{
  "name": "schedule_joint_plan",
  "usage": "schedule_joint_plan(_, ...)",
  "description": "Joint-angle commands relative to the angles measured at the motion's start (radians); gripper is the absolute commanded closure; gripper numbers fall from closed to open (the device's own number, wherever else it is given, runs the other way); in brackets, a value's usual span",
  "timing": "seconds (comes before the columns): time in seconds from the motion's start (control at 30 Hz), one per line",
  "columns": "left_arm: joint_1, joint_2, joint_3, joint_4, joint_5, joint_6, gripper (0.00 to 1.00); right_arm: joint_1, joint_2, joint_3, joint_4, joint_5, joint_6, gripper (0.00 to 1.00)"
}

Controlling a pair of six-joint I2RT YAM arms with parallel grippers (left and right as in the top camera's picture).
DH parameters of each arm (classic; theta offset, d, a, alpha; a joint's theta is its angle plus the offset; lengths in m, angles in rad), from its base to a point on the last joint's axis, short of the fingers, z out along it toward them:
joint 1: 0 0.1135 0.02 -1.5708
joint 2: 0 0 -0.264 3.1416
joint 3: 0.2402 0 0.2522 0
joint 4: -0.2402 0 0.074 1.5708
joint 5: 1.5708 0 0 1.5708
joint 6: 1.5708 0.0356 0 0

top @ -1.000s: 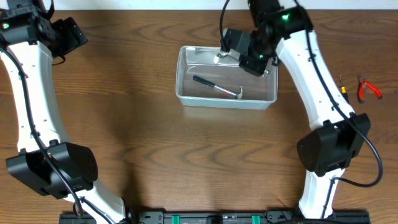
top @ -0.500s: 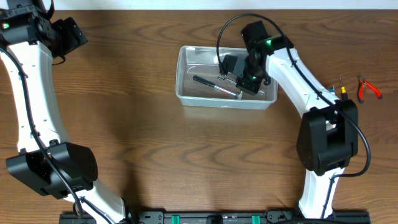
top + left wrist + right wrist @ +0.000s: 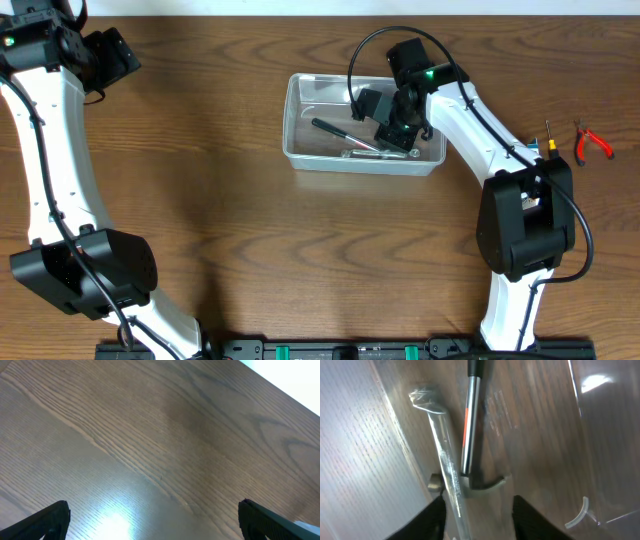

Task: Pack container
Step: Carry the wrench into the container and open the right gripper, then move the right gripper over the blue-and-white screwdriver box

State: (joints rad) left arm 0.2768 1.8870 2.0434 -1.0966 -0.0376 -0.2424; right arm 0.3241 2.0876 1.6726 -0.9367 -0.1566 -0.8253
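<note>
1. R jaws: spread, fingers (image 3: 426, 521) low inside the container (image 3: 294, 120) and pinching nothing. A silver tool (image 3: 442, 445) lies on the tub floor btwn them, not gripped as far as the wrist view shows.
2. Hammer (image 3: 470, 420) lies right beside that tool and seems to touch it at the head. Claw end is toward the jaws, black grip away. Both lie flat in the container.
3. Container sits upright on the counter (image 3: 220, 200), centre-back. No lid in view.
4. L jaws: spread wide, nothing btwn them, over bare wood at the far-left back corner, well apart from the tub.
5. Left out: red-handled pliers (image 3: 595, 143) and a thin yellow-marked tool (image 3: 549, 140), prob. a screwdriver but too small to be sure. Both are at the R edge of the counter, well apart from the tub. Also a blue-and-white item, partly under the R arm.
6. Progress, my read: 2 items in, at least 3 to go, so not yet halfway. Next move calls for the R arm to lift clear of the rim w/o snagging either tool, then reach for the R-side pair.
</note>
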Motion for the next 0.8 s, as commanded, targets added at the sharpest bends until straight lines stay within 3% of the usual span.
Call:
schedule_joint_plan(0.0, 0.0, 0.004, 0.005, -0.002, -0.016, 0.002, 0.02, 0.01, 0.008, -0.001, 0.011, -0.005, 0.026, 0.51)
schedule_joint_plan(0.27, 0.0, 0.004, 0.005, -0.002, -0.016, 0.002, 0.02, 0.01, 0.006, 0.002, 0.05, -0.006, 0.093, 0.42)
schedule_joint_plan(0.4, 0.0, 0.004, 0.005, -0.002, -0.016, 0.002, 0.02, 0.01, -0.003, 0.065, 0.034, -0.01, 0.219, 0.37)
schedule_joint_plan(0.57, 0.0, 0.004, 0.005, -0.002, -0.016, 0.002, 0.02, -0.009, -0.021, 0.298, -0.082, -0.004, 0.452, 0.34)
schedule_joint_plan(0.77, 0.0, 0.004, 0.005, -0.002, -0.016, 0.002, 0.02, -0.103, -0.022, 0.642, -0.356, 0.132, 0.639, 0.34)
